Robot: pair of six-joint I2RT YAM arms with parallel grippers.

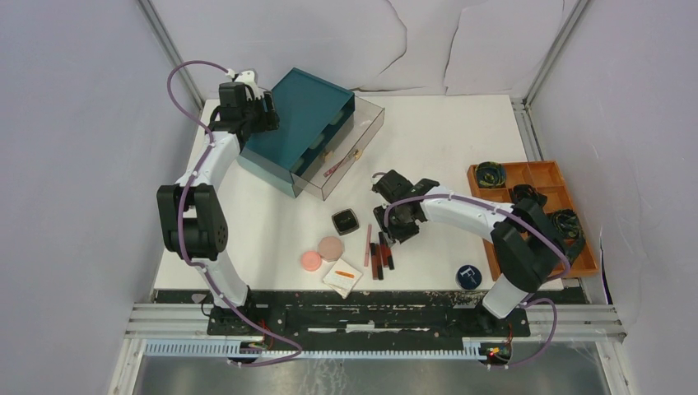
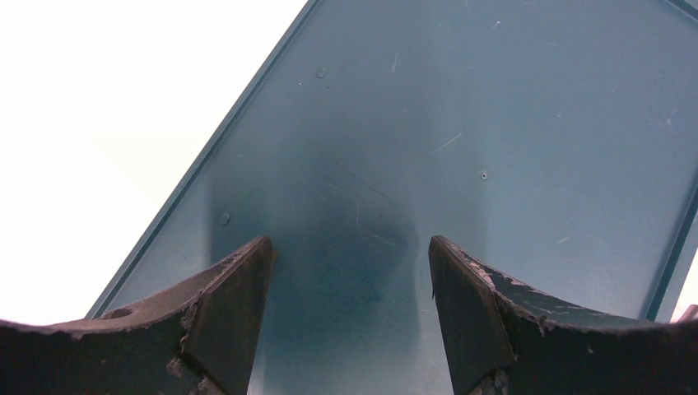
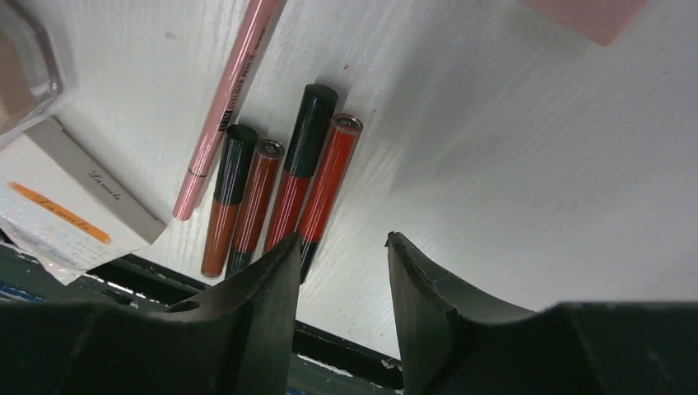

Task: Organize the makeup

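Observation:
The makeup lies at the table's near middle: a black square compact (image 1: 345, 220), a beige disc (image 1: 330, 248), a pink disc (image 1: 311, 261), a white pad (image 1: 342, 276), a thin pink pencil (image 1: 367, 245) and several red tubes (image 1: 380, 255). A dark-blue "F" tin (image 1: 469, 276) sits apart to the right. My right gripper (image 1: 393, 232) hovers over the tubes. In the right wrist view it (image 3: 344, 247) is open and empty, its left finger by the rightmost tube (image 3: 325, 185). My left gripper (image 2: 350, 255) is open over the teal box lid (image 2: 461, 123).
The teal drawer box (image 1: 300, 127) stands at the back left with a clear drawer (image 1: 350, 152) pulled out. An orange compartment tray (image 1: 535, 177) with dark rolled bundles lies at the right edge. A pink flat corner (image 3: 588, 15) shows beyond the tubes.

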